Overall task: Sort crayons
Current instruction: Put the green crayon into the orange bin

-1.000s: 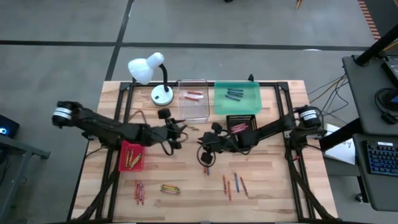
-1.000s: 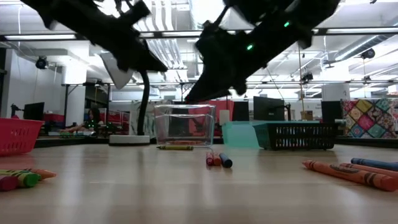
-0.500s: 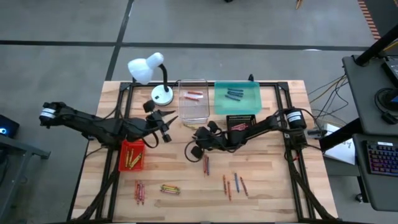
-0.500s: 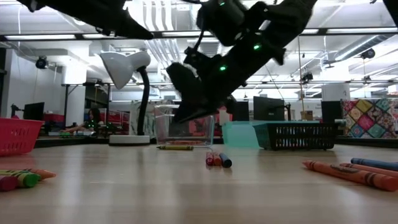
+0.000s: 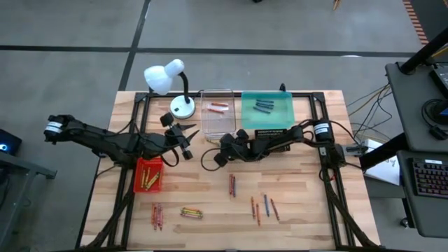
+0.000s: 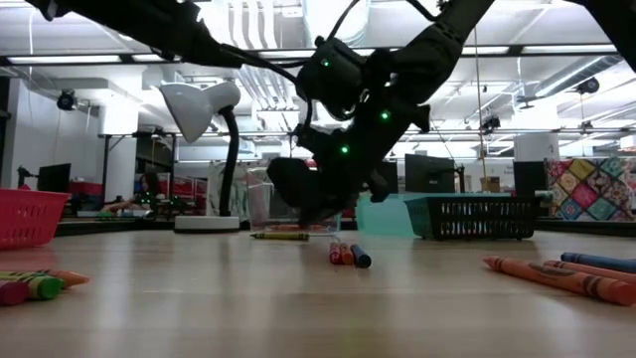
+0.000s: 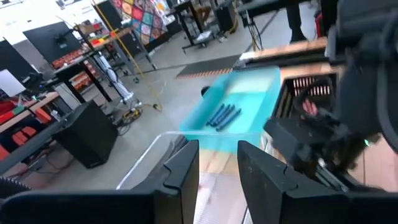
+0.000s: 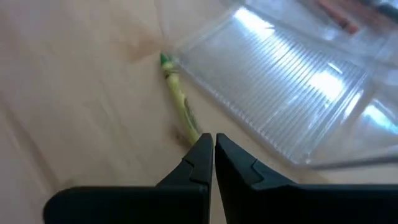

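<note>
Your right gripper [image 8: 213, 144] has swung away from the loose crayons in the middle of the table and now sits low beside the clear tray [image 5: 218, 114]. Its fingers have just come together. They meet at the near end of a yellow-green crayon [image 8: 178, 102] that lies on the wood along the tray's edge. From the wrist camera the fingertips look nearly touching, with the crayon running out ahead of them toward the tray corner. You cannot be sure yet whether the tips have pinched the crayon's end or closed just short of it, so treat the grip as unproven until you lift.

Your left gripper [image 5: 183, 138] has pulled back toward its own side and hangs above the table past the red tray [image 5: 136, 183], fingers parted with nothing between them.

The rest of the crayons [image 5: 232, 185] are well behind your right gripper, in small clusters on the near half of the table. A few already lie in the clear tray, the teal tray [image 5: 286, 116] and the red tray. My read is that you have started on the stray by the clear tray.
</note>
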Tool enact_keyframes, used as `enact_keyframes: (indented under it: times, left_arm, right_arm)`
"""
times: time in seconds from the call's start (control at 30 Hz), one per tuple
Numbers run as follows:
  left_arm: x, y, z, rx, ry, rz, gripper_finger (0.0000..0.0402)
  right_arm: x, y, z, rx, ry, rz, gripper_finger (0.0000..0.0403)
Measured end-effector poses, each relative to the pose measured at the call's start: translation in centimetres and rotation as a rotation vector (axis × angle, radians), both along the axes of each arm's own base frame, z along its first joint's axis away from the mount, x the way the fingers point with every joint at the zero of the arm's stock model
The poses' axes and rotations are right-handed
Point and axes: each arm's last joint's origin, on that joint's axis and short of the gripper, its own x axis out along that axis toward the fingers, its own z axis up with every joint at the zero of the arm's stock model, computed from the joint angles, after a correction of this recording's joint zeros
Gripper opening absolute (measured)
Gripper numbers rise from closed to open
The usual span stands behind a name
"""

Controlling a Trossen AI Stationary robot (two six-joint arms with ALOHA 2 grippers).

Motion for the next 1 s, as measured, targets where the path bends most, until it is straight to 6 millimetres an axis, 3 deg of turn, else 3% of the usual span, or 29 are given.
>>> enact_keyframes:
  times: [0.77, 1.0]
  left_arm:
    - [-0.1, 0.0, -0.3, -0.004, 0.022, 0.009, 0.0093]
    - [-0.1, 0.0, -0.3, -0.015, 0.017, 0.012, 0.0093]
  right_arm:
    - [0.1, -1.4, -0.2, 0.004, -0.021, -0.026, 0.0009]
    - [0.3, -1.5, -1.8, 0.022, 0.006, -0.015, 0.0009]
